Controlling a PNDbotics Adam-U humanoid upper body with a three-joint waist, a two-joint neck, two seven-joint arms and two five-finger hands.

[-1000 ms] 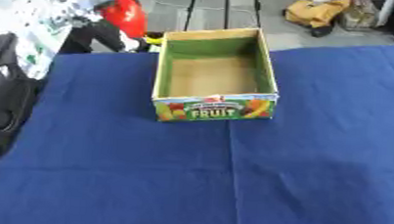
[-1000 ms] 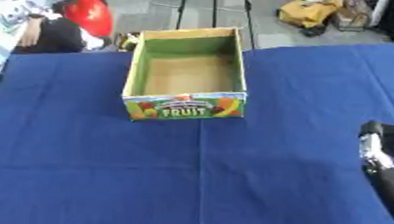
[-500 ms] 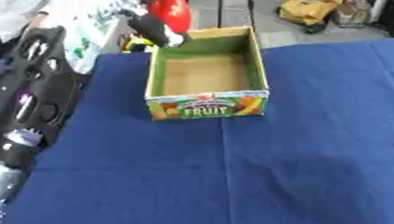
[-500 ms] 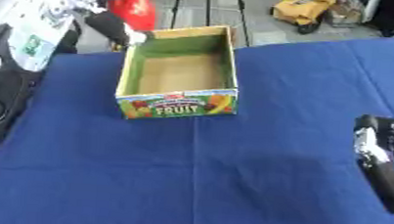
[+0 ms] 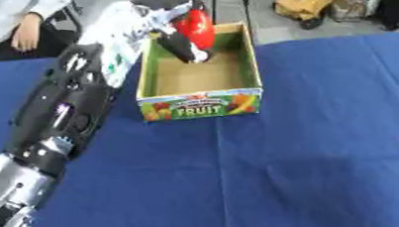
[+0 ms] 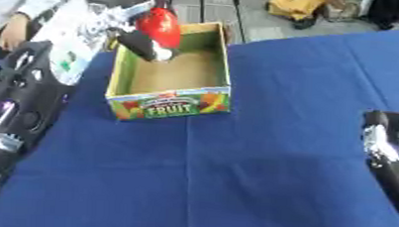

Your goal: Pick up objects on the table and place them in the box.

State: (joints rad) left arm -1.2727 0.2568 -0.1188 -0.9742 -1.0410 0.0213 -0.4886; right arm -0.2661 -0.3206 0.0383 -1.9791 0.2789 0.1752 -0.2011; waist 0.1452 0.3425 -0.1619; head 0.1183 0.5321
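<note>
A cardboard box [image 5: 200, 105] with a green inside and a "FRUIT" label on its front stands on the blue tablecloth, its bottom bare. My left hand [image 5: 170, 12] reaches over the box's far left corner, shut on a red rounded object [image 5: 196, 26] held above the box's inside. My left arm runs from the lower left corner up to it. My right hand [image 6: 390, 147] is held above the table at the right edge, its fingers not made out.
The blue cloth [image 5: 303, 181] covers the whole table. Beyond the far edge lie a yellow bag [image 5: 306, 8] on the floor and a seated person [image 5: 23, 10] at the upper left.
My left arm has stretched forward and carried the red object from beyond the box's far left corner to over its inside. The view has also shifted.
</note>
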